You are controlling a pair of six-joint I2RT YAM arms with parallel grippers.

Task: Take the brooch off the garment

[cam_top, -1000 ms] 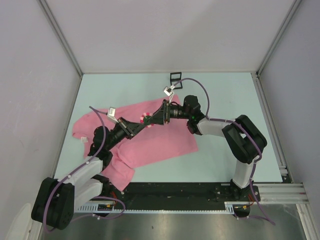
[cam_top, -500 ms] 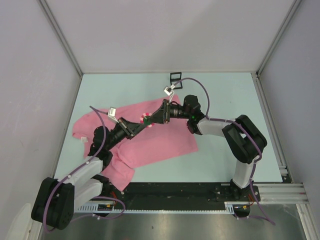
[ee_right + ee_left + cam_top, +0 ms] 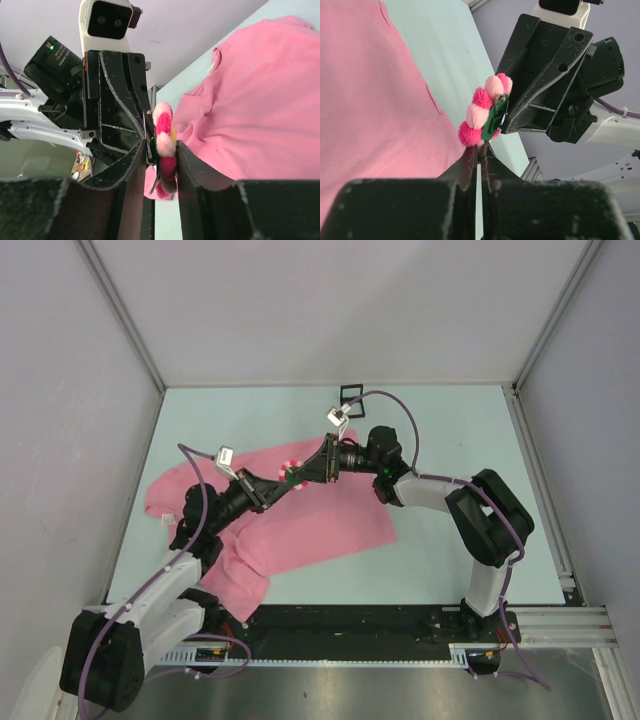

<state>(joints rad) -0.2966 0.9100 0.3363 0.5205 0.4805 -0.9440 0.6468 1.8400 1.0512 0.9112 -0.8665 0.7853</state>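
The brooch [image 3: 291, 469], a small flower of pink and pale pompoms on a green back, is held in the air above the pink garment [image 3: 320, 525]. My right gripper [image 3: 303, 473] is part open around it, one finger on each flat side, as the right wrist view shows [image 3: 161, 150] with the brooch [image 3: 165, 137] between the fingers. My left gripper [image 3: 278, 480] comes from the other side. In the left wrist view it [image 3: 480, 148] is pinched shut on the lower edge of the brooch [image 3: 485, 112]. The garment [image 3: 370, 100] lies flat below, apart from the brooch.
A small black square frame box [image 3: 351, 393] stands at the far edge of the table. The garment's rumpled end [image 3: 235, 585] lies near the left arm's base. Grey walls close in the table on three sides.
Both grippers have barely moved, with the brooch between them. The left arm has straightened a little.
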